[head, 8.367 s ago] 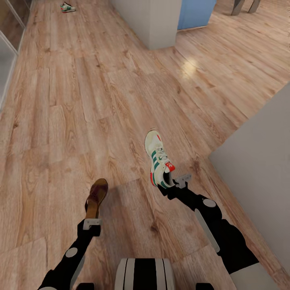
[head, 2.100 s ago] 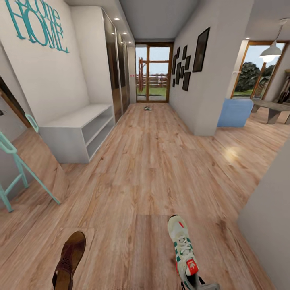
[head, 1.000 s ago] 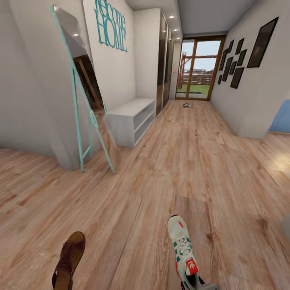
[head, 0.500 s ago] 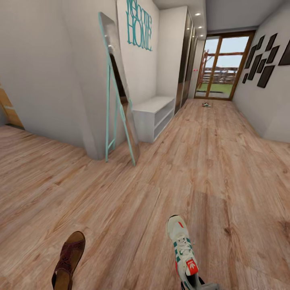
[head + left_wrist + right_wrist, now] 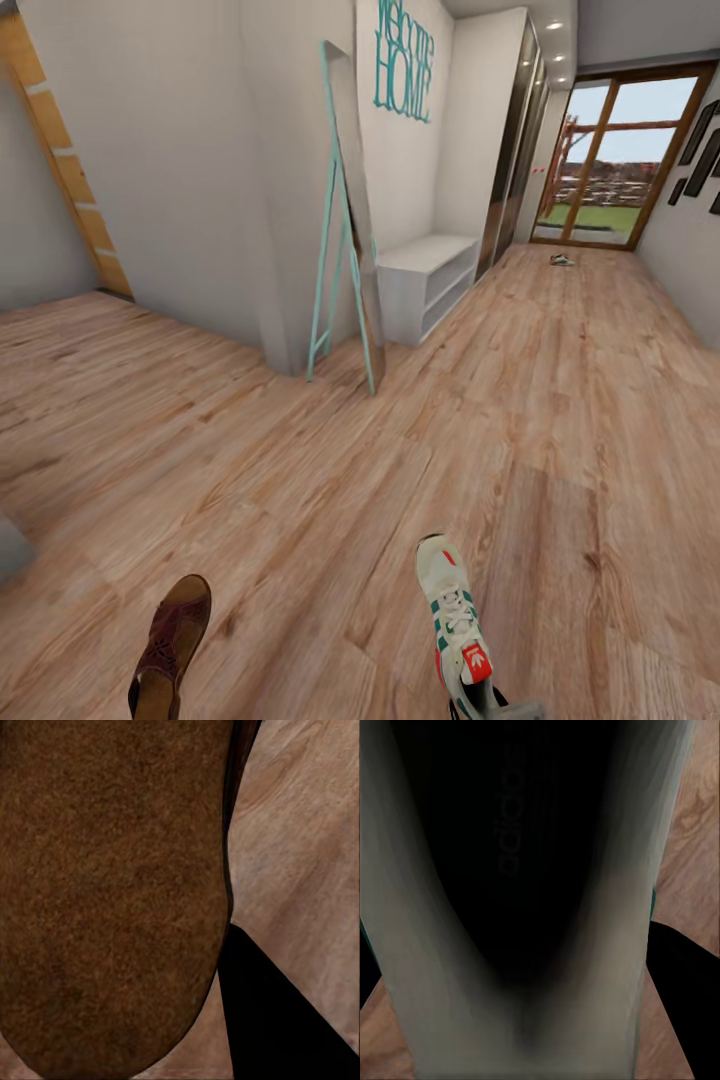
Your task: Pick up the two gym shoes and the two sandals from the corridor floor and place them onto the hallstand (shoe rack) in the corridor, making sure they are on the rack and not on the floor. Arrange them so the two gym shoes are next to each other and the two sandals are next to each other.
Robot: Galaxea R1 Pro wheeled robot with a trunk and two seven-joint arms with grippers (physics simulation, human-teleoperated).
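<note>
You are looking down a corridor floor (image 5: pixel 560 420) of wood-grain planks. At the bottom of the head view you carry a brown sandal (image 5: pixel 170 645) on your left side and a cream gym shoe (image 5: pixel 455 625) with green stripes on your right, both pointing toe-forward above the planks. A grey bit of the right gripper (image 5: pixel 505 708) shows at the sneaker's heel and seems clamped on it; only one of the left gripper's fingers shows, against the sandal's edge, so you cannot tell their state, though the sandal's sole (image 5: pixel 112 892) sits close against that wrist camera. A second sneaker (image 5: pixel 562 260) lies far off near the glass door (image 5: pixel 615 160). A low white shelf unit (image 5: pixel 425 285) stands beside a leaning mirror (image 5: pixel 350 215).
</note>
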